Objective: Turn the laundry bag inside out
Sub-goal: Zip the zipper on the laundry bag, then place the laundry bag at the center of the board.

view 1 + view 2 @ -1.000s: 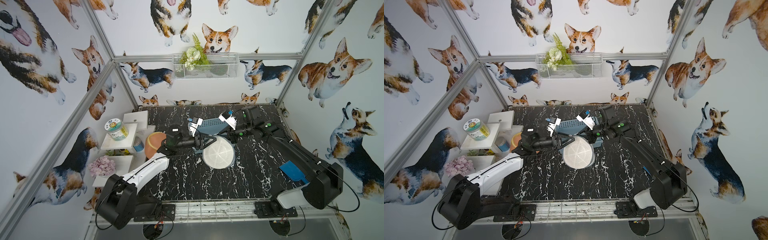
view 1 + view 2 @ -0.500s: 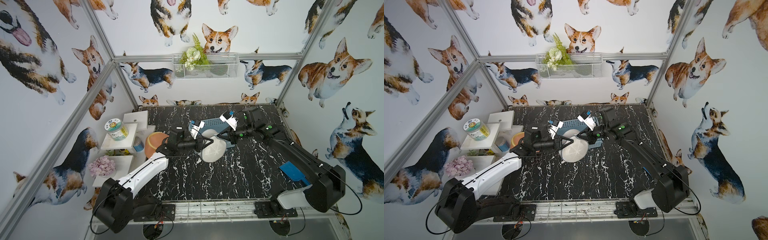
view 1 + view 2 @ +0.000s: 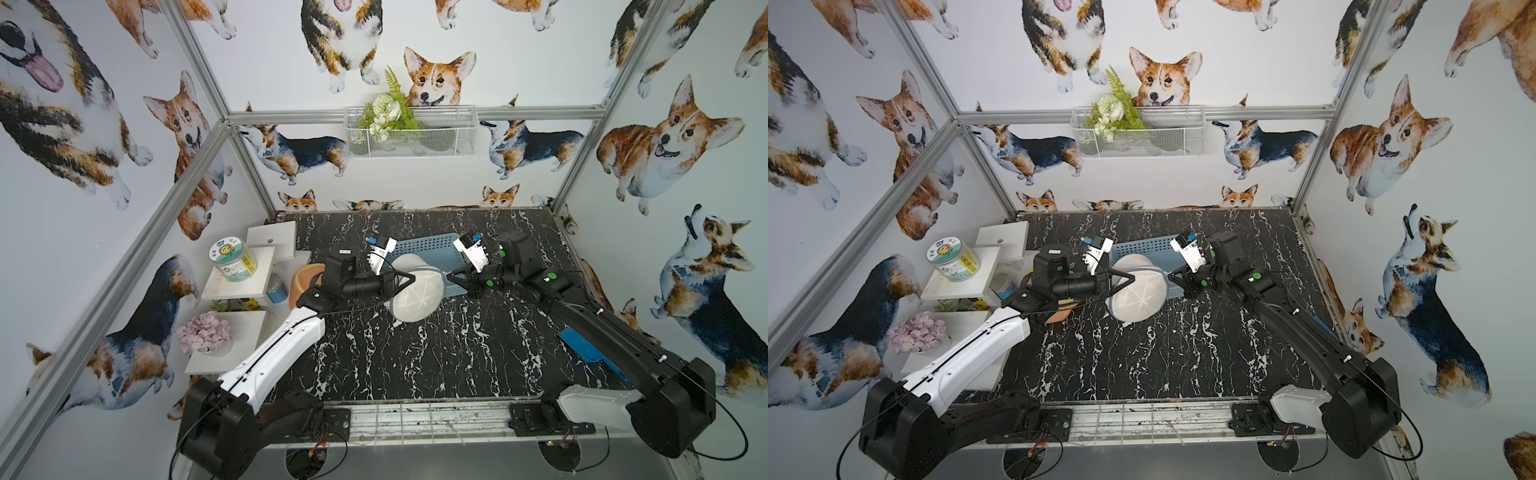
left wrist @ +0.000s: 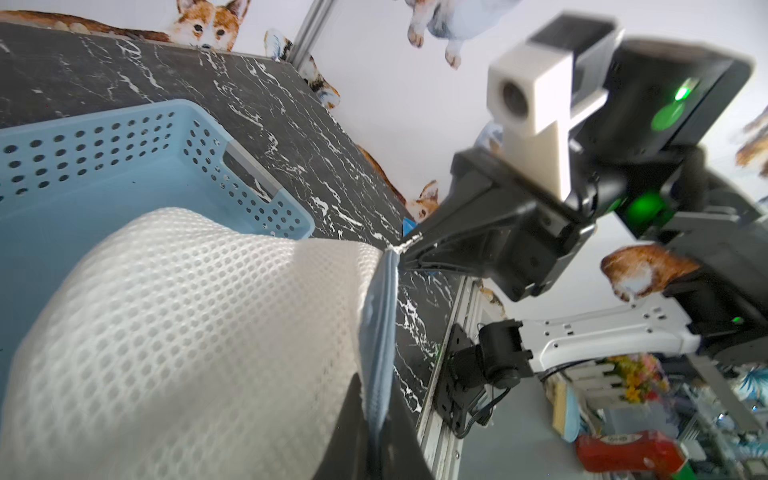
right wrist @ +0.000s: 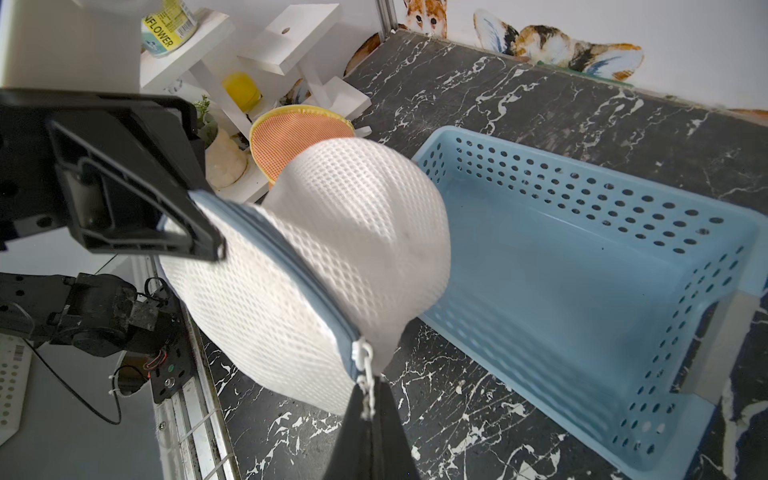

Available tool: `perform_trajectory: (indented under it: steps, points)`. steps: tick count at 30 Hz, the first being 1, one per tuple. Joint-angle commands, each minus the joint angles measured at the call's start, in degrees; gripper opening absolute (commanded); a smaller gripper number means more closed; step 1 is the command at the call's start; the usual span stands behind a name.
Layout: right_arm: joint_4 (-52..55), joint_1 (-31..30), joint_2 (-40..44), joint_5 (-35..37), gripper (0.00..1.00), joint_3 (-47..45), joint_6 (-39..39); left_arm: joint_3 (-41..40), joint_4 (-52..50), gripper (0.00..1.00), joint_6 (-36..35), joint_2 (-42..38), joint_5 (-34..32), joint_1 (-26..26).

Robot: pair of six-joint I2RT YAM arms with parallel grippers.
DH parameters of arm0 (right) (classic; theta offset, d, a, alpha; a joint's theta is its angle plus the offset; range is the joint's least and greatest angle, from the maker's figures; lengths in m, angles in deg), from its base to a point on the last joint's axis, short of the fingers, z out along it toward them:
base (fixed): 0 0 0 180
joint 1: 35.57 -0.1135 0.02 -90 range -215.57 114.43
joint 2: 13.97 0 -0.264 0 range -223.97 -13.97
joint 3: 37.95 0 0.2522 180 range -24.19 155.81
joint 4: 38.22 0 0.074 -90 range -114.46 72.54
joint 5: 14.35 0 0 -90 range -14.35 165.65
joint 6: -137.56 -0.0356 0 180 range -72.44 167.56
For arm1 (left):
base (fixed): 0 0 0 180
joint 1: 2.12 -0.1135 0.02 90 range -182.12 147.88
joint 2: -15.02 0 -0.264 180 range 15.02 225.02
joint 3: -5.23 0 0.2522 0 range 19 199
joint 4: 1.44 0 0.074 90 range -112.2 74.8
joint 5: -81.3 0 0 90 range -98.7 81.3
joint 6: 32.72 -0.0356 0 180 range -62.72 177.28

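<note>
Bright, even light; blurred wrist views

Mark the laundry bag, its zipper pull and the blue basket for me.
laundry bag [image 5: 332,216], right wrist view, white mesh dome.
zipper pull [image 5: 362,356], right wrist view, white chain link.
blue basket [image 5: 582,291], right wrist view, bare inner floor.

Corgi-print walls, black marbled tabletop, white shelves by the wall

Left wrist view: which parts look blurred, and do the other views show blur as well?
Left wrist view: the right end effector and its camera are smeared; the laundry bag is soft near the lens. Right wrist view: the bag mesh and left end effector are slightly blurred, the blue basket is sharp. Both top views: sharp and evenly lit.
</note>
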State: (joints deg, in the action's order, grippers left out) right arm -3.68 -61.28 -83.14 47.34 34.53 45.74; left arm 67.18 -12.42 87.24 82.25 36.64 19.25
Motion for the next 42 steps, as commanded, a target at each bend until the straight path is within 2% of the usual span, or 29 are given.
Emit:
perform_trajectory:
  steps: [1, 7, 9, 13, 16, 18, 22, 26, 28, 29, 30, 31, 34, 35, 38, 41, 42]
  points:
    - [-1.70, 0.25, 2.13, 3.68, 0.00, -3.52, -3.77, -2.13, 10.97, 0.00, 9.30, -1.79, 2.60, -2.85]
    - [-6.67, -0.30, 4.46, -0.19, 0.00, -10.07, -7.96, -5.99, 28.69, 0.00, 23.74, -3.99, -0.38, -4.38]
    - [-7.98, -1.24, 4.61, -1.28, 0.00, -11.51, -9.19, -6.00, 30.90, 0.00, 25.85, -4.50, -2.85, -4.49]
    - [-11.55, -5.86, 4.65, -1.24, 0.00, -13.98, -11.84, -6.00, 31.68, 0.00, 27.10, -5.08, -9.00, -4.45]
    - [-15.08, -8.69, 4.64, -2.82, 0.00, -15.43, -14.61, -9.09, 31.87, 0.00, 27.74, -5.73, -13.78, -3.82]
    - [-17.38, -10.71, 6.97, -3.00, 0.00, -15.77, -16.13, -9.10, 29.87, 0.00, 26.13, -6.43, -16.82, -2.66]
    - [-20.40, -13.87, 6.15, -5.45, 0.00, -14.07, -18.30, -7.69, 25.07, 0.00, 20.48, -7.08, -22.92, 0.99]
    - [-21.27, -17.39, 2.71, -5.59, 0.00, -12.38, -18.70, -7.81, 26.02, 0.00, 20.91, -5.79, -22.73, 1.73]
    - [-20.15, -17.66, 2.99, -3.97, 0.00, -11.54, -18.56, -7.50, 26.84, 0.00, 21.88, -5.01, -19.35, 1.67]
    - [-18.94, -17.62, 4.20, -1.65, 0.07, -11.14, -18.05, -7.15, 25.38, 0.00, 21.59, -4.84, -17.77, 1.49]
    - [-17.23, -17.14, 6.61, 1.02, 0.19, -10.34, -17.29, -4.17, 23.67, 0.00, 20.73, -4.45, -14.85, 1.22]
    - [-15.10, -15.90, 8.90, 3.69, 0.35, -9.44, -16.74, -2.49, 21.76, 0.00, 20.13, -3.98, -11.37, 1.00]
    - [-11.68, -11.08, 15.25, 10.01, 0.72, -7.54, -15.55, 1.83, 16.83, 0.00, 18.96, -2.01, -1.29, 0.87]
    - [-11.06, -9.58, 17.43, 12.44, 0.77, -6.86, -14.68, 2.67, 14.69, 0.00, 18.90, -1.66, 0.75, 0.97]
    - [-10.62, -9.06, 21.45, 25.03, 0.81, -5.31, -12.79, 1.32, 16.36, 0.00, 20.86, -0.46, 6.50, 1.26]
    - [-12.24, -9.05, 22.55, 34.79, 0.91, -3.87, -10.86, -0.98, 26.69, 0.00, 27.50, 2.98, 11.61, 3.29]
    - [-12.40, -9.09, 22.21, 37.77, 0.98, -3.03, -10.17, -0.52, 29.53, 0.00, 29.12, 5.08, 13.23, 4.86]
